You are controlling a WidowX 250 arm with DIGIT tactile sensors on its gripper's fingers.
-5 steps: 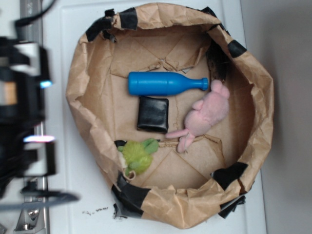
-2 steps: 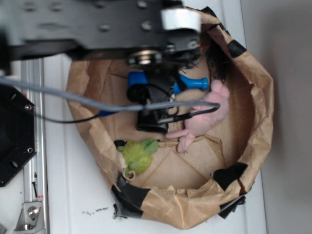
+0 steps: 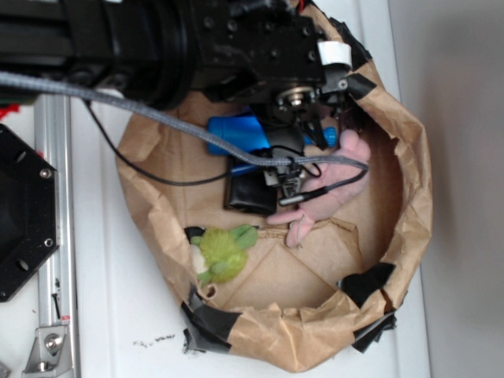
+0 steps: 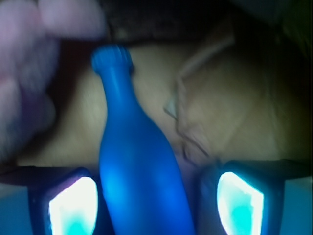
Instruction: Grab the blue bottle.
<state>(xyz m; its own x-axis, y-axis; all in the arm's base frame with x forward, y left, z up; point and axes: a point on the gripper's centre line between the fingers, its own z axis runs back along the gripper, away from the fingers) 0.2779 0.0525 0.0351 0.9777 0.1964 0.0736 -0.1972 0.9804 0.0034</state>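
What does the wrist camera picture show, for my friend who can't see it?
A blue bottle lies between the two glowing fingers of the open gripper, its cap pointing away. A blurry pink plush sits at the left, on brown paper.

Colours in the paper nest
Bright blue smooth plastic bottle [image 4: 137,166] between cyan-glowing jaws; pale pink plush toy [image 3: 339,185], lime-green fuzzy toy [image 3: 223,252], glossy black square pouch [image 3: 246,193], tan crumpled paper wall [image 3: 409,197].

Bottle [image 4: 134,166] between tool [image 4: 156,200] fingers

Pink plush [image 3: 335,189], black pouch [image 3: 248,193], green plush [image 3: 222,252] inside brown paper basket [image 3: 409,197]
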